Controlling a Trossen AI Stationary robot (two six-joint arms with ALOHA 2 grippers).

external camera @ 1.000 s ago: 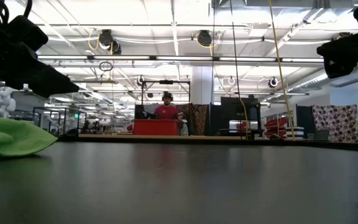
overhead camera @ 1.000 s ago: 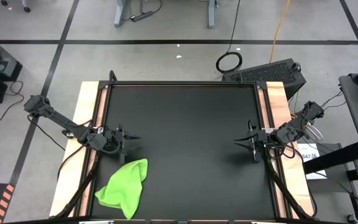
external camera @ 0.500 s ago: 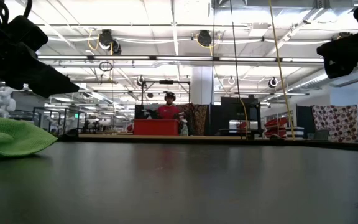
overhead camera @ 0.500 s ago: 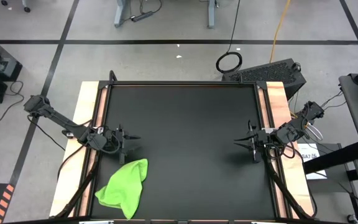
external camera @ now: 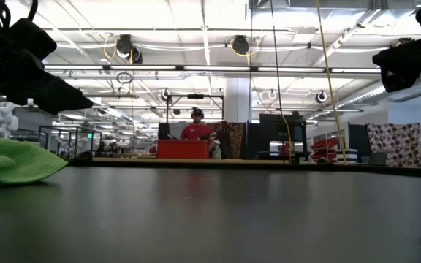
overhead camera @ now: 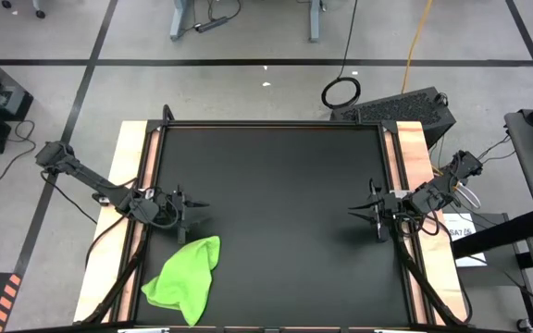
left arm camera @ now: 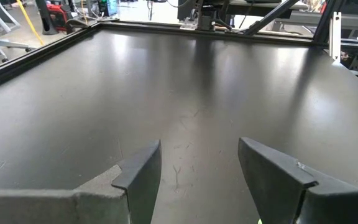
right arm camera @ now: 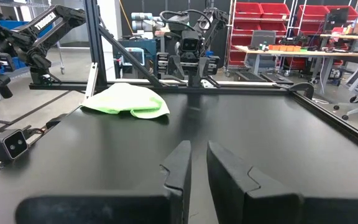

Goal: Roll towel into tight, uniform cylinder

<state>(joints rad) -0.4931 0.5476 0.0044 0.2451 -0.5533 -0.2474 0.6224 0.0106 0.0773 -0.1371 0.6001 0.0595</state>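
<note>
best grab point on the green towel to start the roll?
Probably the narrow upper end of the towel, nearest the open left gripper. It lies crumpled, unrolled, on the table; that end is a thin free edge, reachable from straight above.

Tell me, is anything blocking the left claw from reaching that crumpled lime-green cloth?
Nothing visible. The left gripper, fingers open, hovers just beyond the lime-green cloth towel, with only bare black tabletop between them.
</note>
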